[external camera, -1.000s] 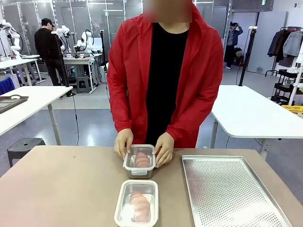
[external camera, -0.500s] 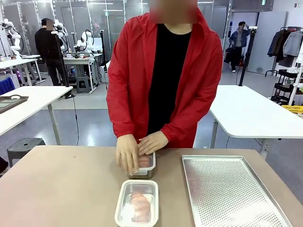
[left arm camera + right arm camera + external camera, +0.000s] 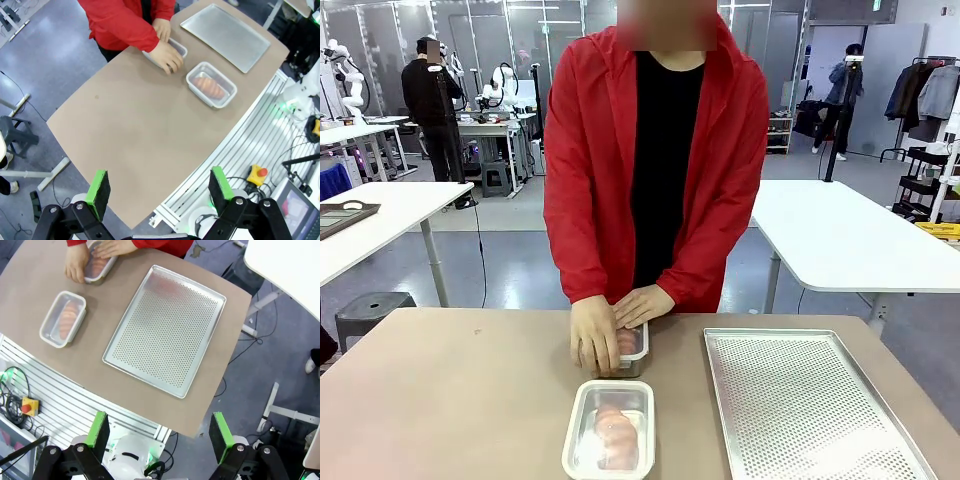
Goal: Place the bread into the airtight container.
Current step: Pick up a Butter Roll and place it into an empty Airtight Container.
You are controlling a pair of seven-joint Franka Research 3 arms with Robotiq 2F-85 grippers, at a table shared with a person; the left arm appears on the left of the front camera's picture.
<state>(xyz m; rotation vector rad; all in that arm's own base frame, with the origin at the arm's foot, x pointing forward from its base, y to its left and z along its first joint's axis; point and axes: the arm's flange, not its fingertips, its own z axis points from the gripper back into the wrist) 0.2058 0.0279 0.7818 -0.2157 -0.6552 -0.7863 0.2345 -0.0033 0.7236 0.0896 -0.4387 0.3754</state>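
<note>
At the far edge of the brown table, a person in a red jacket presses both hands on a small airtight container. One hand lies flat over its 9 o'clock side, fingers curled down the near wall; the other hand rests across its 12 o'clock rim. Pinkish bread shows through the clear lid between them.

A second container, lid on, sits just toward 6 o'clock of the first, apart from it, with bread lying lengthwise inside.

A perforated metal tray lies at 3 o'clock of both containers, bare.

Left wrist view: left gripper hangs high above the table, green pads spread wide, holding nothing; both containers lie far off toward 12 o'clock.

Right wrist view: right gripper likewise high, jaws fully apart, nothing between them; tray directly beyond, containers toward 10 o'clock.
</note>
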